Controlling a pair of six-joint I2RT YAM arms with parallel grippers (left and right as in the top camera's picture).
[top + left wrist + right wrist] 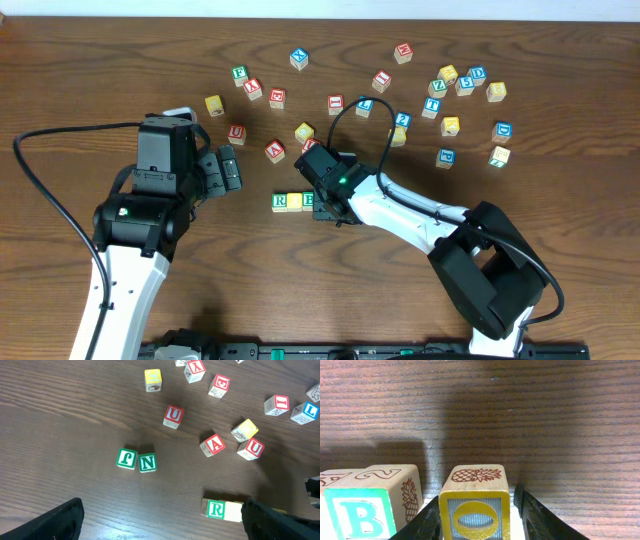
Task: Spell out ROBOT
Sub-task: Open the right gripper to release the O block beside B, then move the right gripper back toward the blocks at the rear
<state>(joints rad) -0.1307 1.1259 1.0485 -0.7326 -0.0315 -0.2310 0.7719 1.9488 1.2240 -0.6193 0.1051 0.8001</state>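
Yellow O cube [475,510], pineapple-sided, beside green B cube [355,512], right jaws parted astride it, left jaws open

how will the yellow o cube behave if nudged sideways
Probably stiff and light: the O cube looks like plain wood. Flat faces suggest it would slide, not roll, on the table. Pushed toward the B cube beside it, it would likely bump it.

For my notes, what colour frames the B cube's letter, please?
The B cube is framed in green; the right wrist view shows it best.
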